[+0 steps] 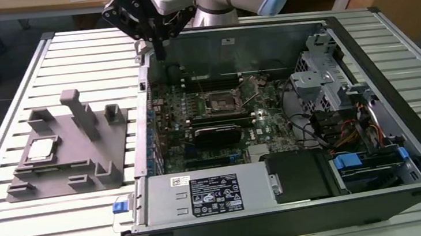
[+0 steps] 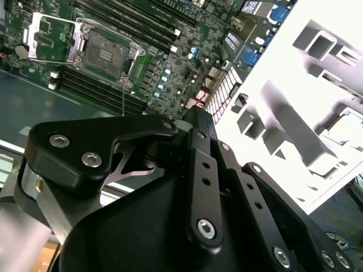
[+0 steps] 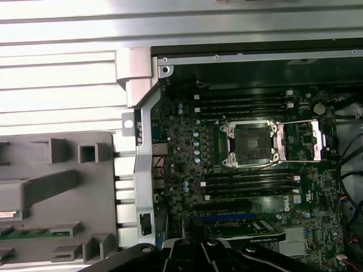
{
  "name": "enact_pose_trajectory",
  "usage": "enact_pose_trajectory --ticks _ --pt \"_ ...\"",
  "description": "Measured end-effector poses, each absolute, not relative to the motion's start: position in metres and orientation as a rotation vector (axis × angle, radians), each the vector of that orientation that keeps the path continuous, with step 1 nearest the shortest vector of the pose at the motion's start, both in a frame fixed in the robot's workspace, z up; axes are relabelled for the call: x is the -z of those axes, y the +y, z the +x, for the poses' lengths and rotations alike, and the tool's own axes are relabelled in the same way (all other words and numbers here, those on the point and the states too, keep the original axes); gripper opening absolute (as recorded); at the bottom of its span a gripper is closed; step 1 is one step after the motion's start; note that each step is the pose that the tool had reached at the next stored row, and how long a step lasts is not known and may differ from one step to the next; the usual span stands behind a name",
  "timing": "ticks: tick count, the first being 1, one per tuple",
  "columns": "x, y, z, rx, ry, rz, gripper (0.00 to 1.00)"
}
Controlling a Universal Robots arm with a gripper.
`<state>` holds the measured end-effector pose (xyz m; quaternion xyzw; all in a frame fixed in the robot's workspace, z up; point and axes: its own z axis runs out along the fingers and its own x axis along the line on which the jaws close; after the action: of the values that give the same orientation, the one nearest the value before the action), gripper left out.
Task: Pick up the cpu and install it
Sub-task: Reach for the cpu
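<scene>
cpu: lies flat in a recess of the grey fixture, on the exterior view's left. It is outside the computer case, well apart from the gripper, and not yet picked up.

1. Slatted table: carries the case and the fixture side by side.
2. Computer case: lies open, with its interior exposed.
3. Grey fixture: upright blocks stand near the cpu recess.
4. Motherboard: seated in the case floor.
5. Socket: empty, with its load plate swung open to one side.
6. Gripper: hangs above the case wall nearest the fixture, touching nothing and carrying no visible load. Jaws are shut.

Probable hazards:
- Collision: the fixture's blocks and the case wall both stand between the cpu and the socket, so a low path could strike either.
- Slip: the chip is thin and flat, so an off-centre grip could tilt or drop it.
- Contact damage: a rotated or tilted chip could harm the socket's contacts.
- Obstruction: the open plate sits just beside the socket.
</scene>
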<state>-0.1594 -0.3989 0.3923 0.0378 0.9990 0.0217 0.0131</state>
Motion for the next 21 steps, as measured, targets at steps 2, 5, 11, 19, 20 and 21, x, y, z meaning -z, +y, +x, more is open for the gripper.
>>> enact_pose_trajectory --ticks 2,5,11,19,20,21 --pt "-0.392 -0.399 -0.161 -0.068 3.112 0.118 0.11" --pt "-0.392 -0.399 -0.163 -0.068 3.112 0.118 0.11" --pt "-0.392 -0.399 -0.168 -0.068 3.112 0.118 0.11" --pt "-0.392 -0.399 -0.175 -0.068 3.112 0.118 0.11" --pt "-0.392 -0.399 -0.176 -0.068 3.113 0.118 0.11" --pt "-0.392 -0.399 -0.176 -0.068 3.113 0.118 0.11"
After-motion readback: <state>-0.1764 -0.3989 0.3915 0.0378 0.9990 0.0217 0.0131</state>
